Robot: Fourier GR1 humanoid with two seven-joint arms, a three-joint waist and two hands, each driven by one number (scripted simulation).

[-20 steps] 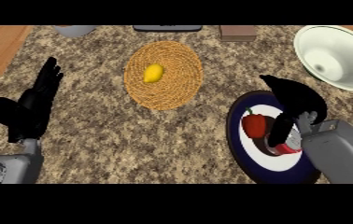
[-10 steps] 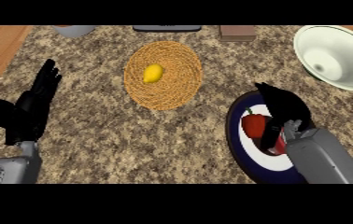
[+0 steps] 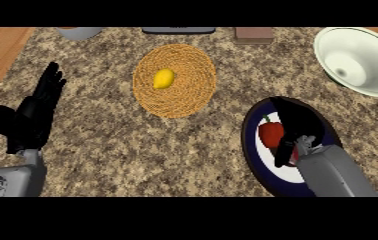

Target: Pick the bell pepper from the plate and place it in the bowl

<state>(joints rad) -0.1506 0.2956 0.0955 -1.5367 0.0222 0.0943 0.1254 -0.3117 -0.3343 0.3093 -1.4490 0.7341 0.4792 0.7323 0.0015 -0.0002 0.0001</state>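
A red bell pepper [image 3: 270, 133] with a green stem lies on a dark blue plate [image 3: 255, 154] with a white centre, at the lower right. My right hand [image 3: 296, 129] is over the plate, just right of the pepper, its fingers straight and its thumb pointing down beside the pepper. The hand covers the pepper's right side. A pale green bowl [image 3: 351, 65] stands at the upper right edge, apart from the plate. My left hand [image 3: 37, 111] rests open at the left edge, fingers up.
A woven straw mat [image 3: 184, 95] with a yellow lemon [image 3: 163, 78] on it lies in the upper middle. Along the back edge are a grey cup [image 3: 78, 32], a dark flat thing [image 3: 179, 30] and a brown block [image 3: 254, 34]. A wooden strip runs along the far left.
My right hand has drawn back toward me and to the left across the plate, coming closer alongside the pepper. The pepper and my left hand stay where they were.
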